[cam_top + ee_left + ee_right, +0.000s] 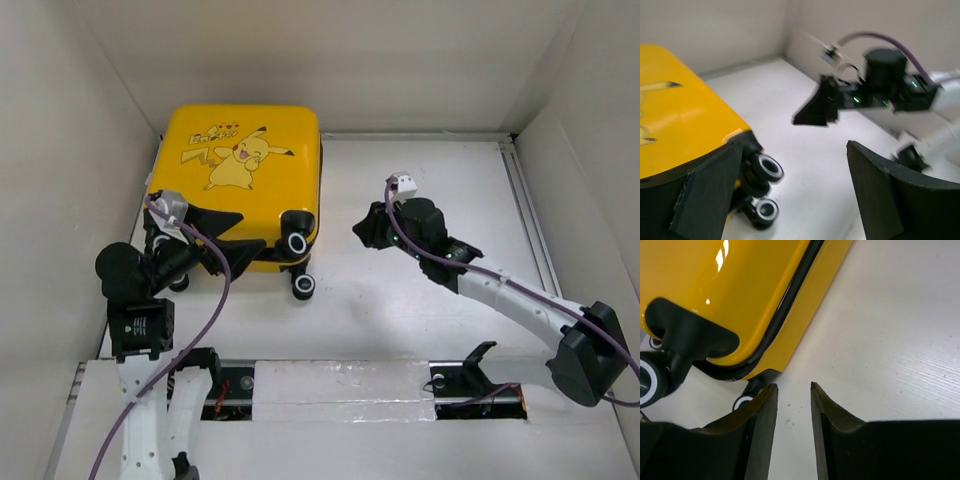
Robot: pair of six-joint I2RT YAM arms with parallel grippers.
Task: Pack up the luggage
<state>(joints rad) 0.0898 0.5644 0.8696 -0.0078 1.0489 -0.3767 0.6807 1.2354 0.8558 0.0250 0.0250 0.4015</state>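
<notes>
Yellow Pikachu suitcase [245,170] lies closed, its black wheels [765,167] just beside the left gripper [794,150], whose jaws stand wide and empty. The right gripper [792,386], narrowly parted and empty, points at those wheels from nearby.

Top view looks down from behind — both wrist views, low and close, share the luggage [270,110] wheels [769,168].

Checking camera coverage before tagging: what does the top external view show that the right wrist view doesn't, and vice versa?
Only top external: the cartoon print on the glossy yellow hard-shell suitcase, and the left gripper, open by its near-left corner. Only right wrist: the right gripper's narrow, empty gap. Both: the suitcase, its black seam, black wheels, the white table.
</notes>
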